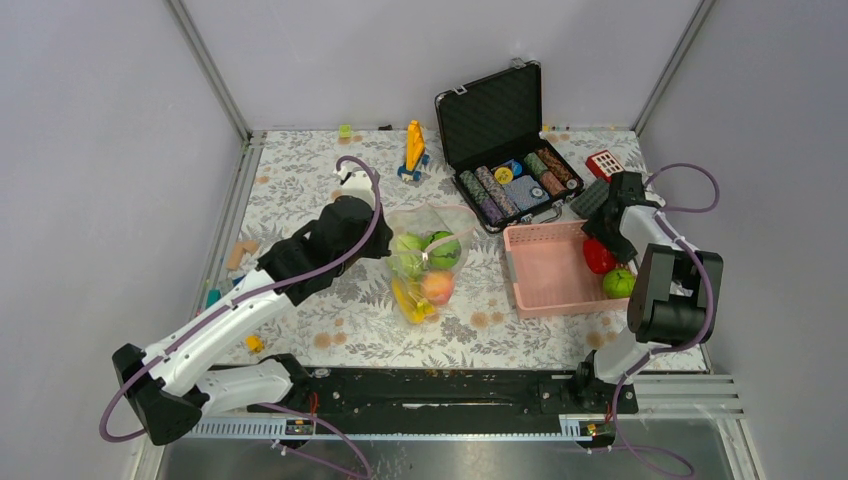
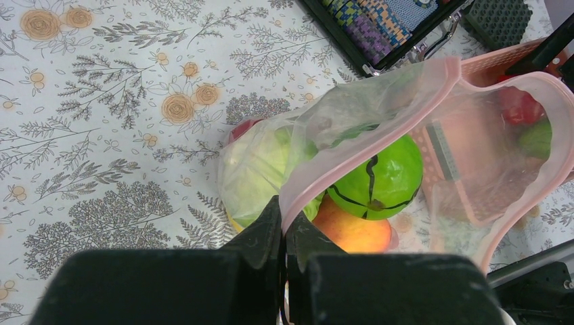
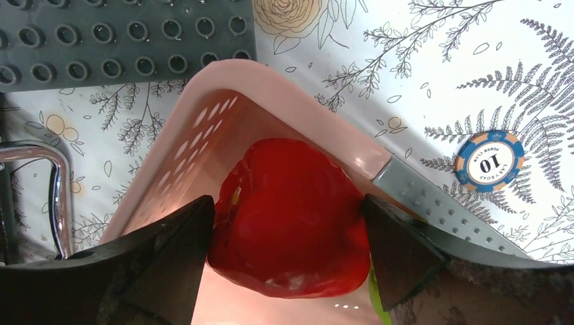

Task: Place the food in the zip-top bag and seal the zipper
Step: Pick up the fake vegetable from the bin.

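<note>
Zip-top bag (image 1: pixel 432 218) laid open-mouthed just left of the pink basket (image 1: pixel 545 272), green, peach and yellow food (image 1: pixel 437 288) contained inside it, zipper (image 2: pixel 379 122) clamped by the fully closed left gripper (image 2: pixel 283 223), right gripper (image 3: pixel 287 206) spread wide astride a red food piece (image 3: pixel 291 237) at the basket's right end.

The left arm (image 1: pixel 215 340) is wearing a white shell along its near link and matte black, blocky housings at both ends. A purple cable (image 1: pixel 372 195) is looping out over its far section and trailing around the black joint near its base. The right arm (image 1: pixel 668 290) is showing a black joint block, a white link nearer the base, and its own purple cable arching at the far side. The left gripper (image 2: pixel 283 223) is presenting two matte black, wedge-shaped fingers. The right gripper (image 3: pixel 290 203) is showing black fingers with a grainy, scuffed texture.
</note>
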`<state>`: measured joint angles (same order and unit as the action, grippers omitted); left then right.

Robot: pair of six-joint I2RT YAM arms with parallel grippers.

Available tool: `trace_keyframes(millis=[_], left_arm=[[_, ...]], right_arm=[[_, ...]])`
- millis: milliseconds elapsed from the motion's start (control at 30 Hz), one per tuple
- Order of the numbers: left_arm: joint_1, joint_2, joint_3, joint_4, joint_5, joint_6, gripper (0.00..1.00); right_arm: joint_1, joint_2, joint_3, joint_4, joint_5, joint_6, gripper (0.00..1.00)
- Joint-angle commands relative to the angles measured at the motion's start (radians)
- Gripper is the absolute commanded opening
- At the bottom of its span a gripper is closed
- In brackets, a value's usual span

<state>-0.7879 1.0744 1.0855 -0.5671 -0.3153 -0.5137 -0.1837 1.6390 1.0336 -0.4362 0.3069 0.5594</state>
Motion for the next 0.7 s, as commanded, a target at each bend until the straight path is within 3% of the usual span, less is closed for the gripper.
trace_keyframes(millis=[0, 200, 667], left_arm=[[0.005, -0.043, -0.006, 0.048, -0.024, 0.014, 0.0], [0.005, -0.049, -0.009, 0.05, -0.023, 0.011, 0.0], [0.005, -0.041, -0.003, 0.052, -0.008, 0.007, 0.0]], right_arm=[[-0.005, -0.003, 0.014, 0.002, -0.044, -0.007, 0.8], [-0.005, -0.054, -0.015, 0.011, -0.066, -0.006, 0.48], [-0.003, -0.257, -0.158, 0.038, -0.279, 0.009, 0.33]])
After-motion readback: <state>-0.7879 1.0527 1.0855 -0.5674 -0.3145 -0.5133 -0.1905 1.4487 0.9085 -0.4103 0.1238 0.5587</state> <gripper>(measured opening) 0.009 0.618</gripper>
